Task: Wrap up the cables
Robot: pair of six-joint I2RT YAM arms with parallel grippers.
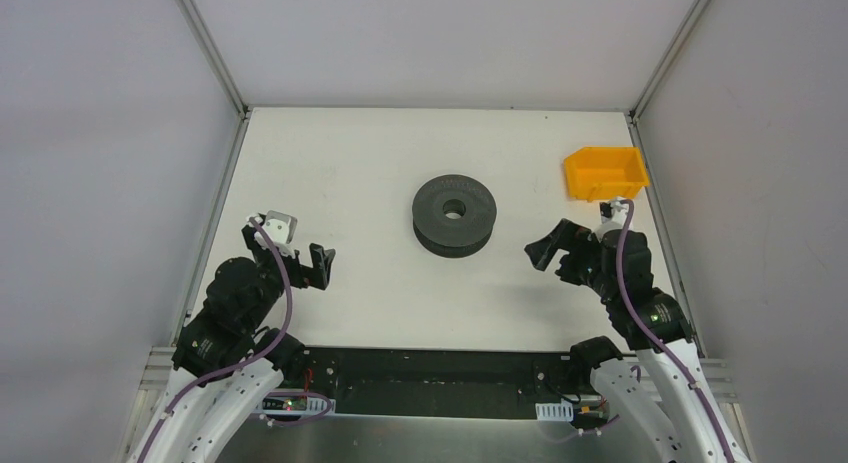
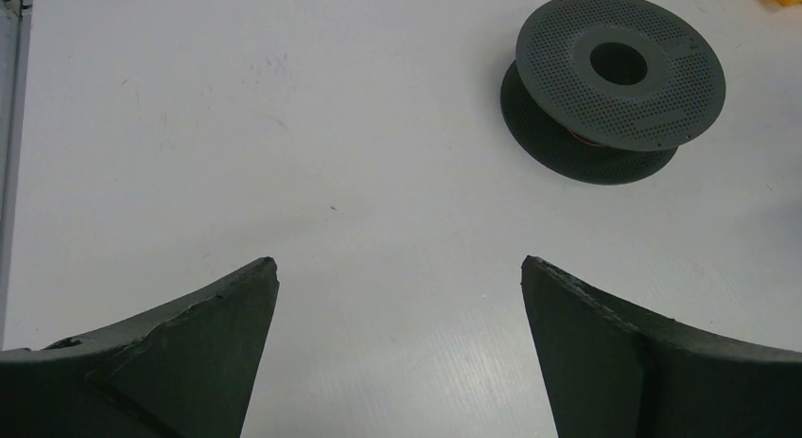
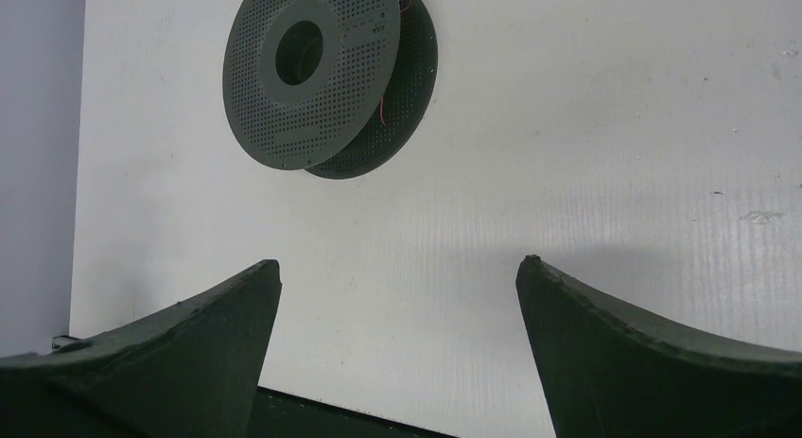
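A black two-flanged spool [image 1: 455, 213] lies flat at the middle of the white table. It also shows in the left wrist view [image 2: 619, 78] and the right wrist view [image 3: 312, 74]. A very thin reddish cable strand [image 3: 383, 105] shows between its flanges, with a trace in the left wrist view [image 2: 586, 139]. My left gripper [image 1: 322, 266] [image 2: 399, 263] is open and empty, left of the spool and apart from it. My right gripper [image 1: 545, 251] [image 3: 399, 261] is open and empty, right of the spool and apart from it.
A yellow bin [image 1: 604, 172] stands at the back right, just beyond my right arm. Grey walls close the table on the left, back and right. The table's near edge runs under my right arm.
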